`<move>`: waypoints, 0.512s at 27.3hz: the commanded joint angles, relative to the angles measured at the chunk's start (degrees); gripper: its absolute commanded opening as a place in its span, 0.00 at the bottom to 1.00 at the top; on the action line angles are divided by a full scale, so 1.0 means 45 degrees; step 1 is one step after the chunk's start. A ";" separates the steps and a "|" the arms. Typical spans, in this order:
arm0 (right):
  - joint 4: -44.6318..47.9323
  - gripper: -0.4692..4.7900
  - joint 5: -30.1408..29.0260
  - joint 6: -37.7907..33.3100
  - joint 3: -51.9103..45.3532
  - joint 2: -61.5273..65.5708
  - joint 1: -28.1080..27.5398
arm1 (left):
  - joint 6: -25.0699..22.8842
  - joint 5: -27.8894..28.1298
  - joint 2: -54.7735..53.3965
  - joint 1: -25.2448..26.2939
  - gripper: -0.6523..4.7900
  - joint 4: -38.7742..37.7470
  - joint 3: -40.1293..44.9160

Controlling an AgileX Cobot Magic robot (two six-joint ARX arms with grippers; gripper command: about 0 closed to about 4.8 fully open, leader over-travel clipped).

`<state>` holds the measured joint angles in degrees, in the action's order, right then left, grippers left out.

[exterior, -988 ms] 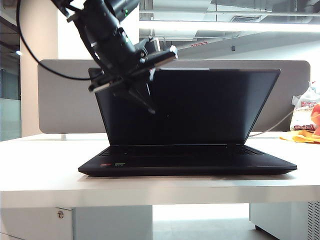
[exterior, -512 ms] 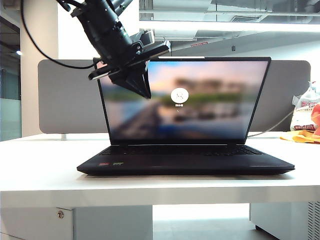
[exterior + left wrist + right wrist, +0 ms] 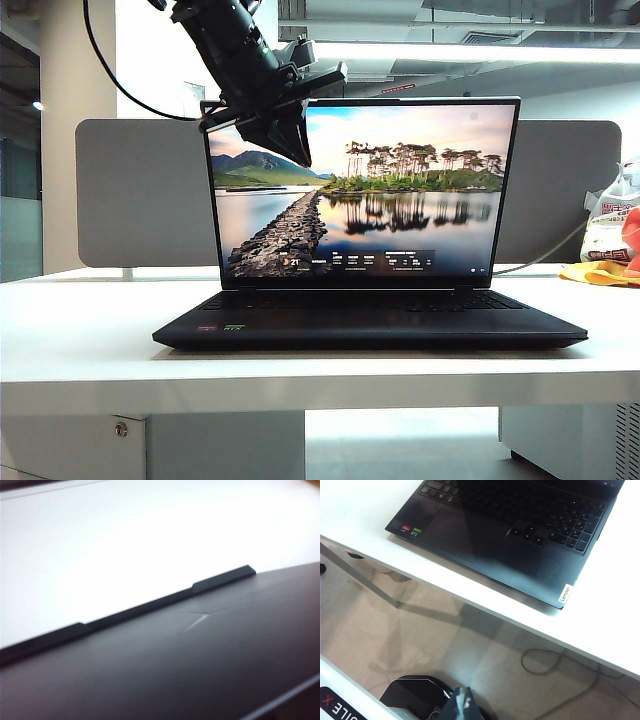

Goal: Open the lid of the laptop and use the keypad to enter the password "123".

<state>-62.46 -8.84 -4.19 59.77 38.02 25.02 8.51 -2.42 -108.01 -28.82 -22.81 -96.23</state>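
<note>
The black laptop sits on the white table with its lid standing nearly upright and the screen showing a lake landscape. My left gripper hangs at the lid's upper left corner, fingers together in a dark wedge and holding nothing. The left wrist view shows the lid's matte outside and its top edge, with a white area beyond. The keypad and trackpad lie bare. My right gripper is shut and empty, out over the floor in front of the table, well away from the laptop.
A grey divider board stands behind the laptop. A yellow cloth and a bag lie at the far right, with a cable running behind the lid. Under the right gripper sit a black base and a floor cable.
The lid has swung further back to near upright and the dark screen has lit up with a landscape. My left gripper rose with the lid's top corner.
</note>
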 commanded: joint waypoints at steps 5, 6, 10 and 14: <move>0.0165 0.08 0.0087 0.0034 0.0053 -0.0015 -0.0005 | -0.0277 0.0107 -0.0665 0.0457 0.13 0.0767 -0.1297; 0.0165 0.08 0.0092 0.0034 0.0053 -0.0005 -0.0005 | -0.0272 0.0107 -0.0743 0.0481 0.13 0.0942 -0.1297; 0.0170 0.08 0.0092 0.0034 0.0053 -0.0005 -0.0005 | -0.0223 -0.0044 -0.0869 0.0787 0.11 0.1598 -0.1297; 0.0175 0.08 0.0374 0.0029 0.0053 0.0010 -0.0005 | -0.0228 -0.0078 -0.0869 0.0918 0.11 0.2059 -0.1302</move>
<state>-62.46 -7.49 -4.16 59.77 38.09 24.97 7.51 -5.15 -112.27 -25.26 -19.46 -101.43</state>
